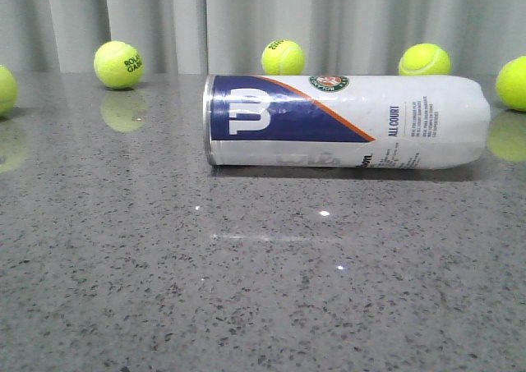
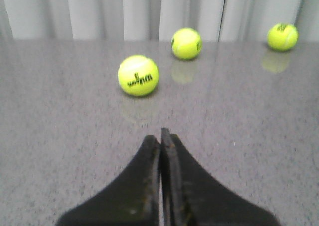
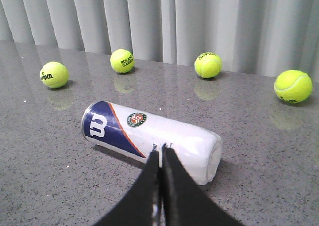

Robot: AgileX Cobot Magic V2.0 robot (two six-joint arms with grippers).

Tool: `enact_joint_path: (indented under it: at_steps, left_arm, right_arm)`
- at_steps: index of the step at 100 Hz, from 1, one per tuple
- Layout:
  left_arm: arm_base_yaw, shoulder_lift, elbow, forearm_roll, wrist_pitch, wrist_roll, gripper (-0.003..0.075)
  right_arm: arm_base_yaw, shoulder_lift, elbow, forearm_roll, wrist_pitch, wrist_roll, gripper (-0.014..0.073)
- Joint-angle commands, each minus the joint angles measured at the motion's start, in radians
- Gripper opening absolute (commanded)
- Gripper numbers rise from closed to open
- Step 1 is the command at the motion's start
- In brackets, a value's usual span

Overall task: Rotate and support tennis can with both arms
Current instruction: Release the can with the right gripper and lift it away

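Left pincer [image 2: 161,136] closed, empty; right pincer [image 3: 160,153] likewise.

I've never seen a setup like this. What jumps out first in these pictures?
The tennis can lies on its side in the middle of the grey table, its silver rim toward the robot's left. Yellow-green tennis balls sit scattered along the back near the curtain. In the wrist views, the black left tool and right tool are both shut, holding nothing.
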Motion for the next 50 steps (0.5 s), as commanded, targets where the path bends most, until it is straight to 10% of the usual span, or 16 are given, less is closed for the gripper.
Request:
enact_joint_path:
  at_steps: [1, 25, 50]
  left_arm:
    - [-0.005, 0.122, -0.108, -0.002, 0.078, -0.001, -0.0019]
    - [-0.005, 0.362, -0.259, -0.016, 0.251, -0.001, 0.0029]
    - [-0.007, 0.533, -0.331, -0.091, 0.255, 0.0, 0.0531]
  right_arm:
    - [-0.005, 0.01, -0.026, 0.003, -0.074, 0.0, -0.006]
    - [-0.005, 0.01, -0.026, 0.003, -0.074, 0.0, -0.006]
    - [-0.005, 0.01, -0.026, 0.003, -0.074, 0.0, -0.006]
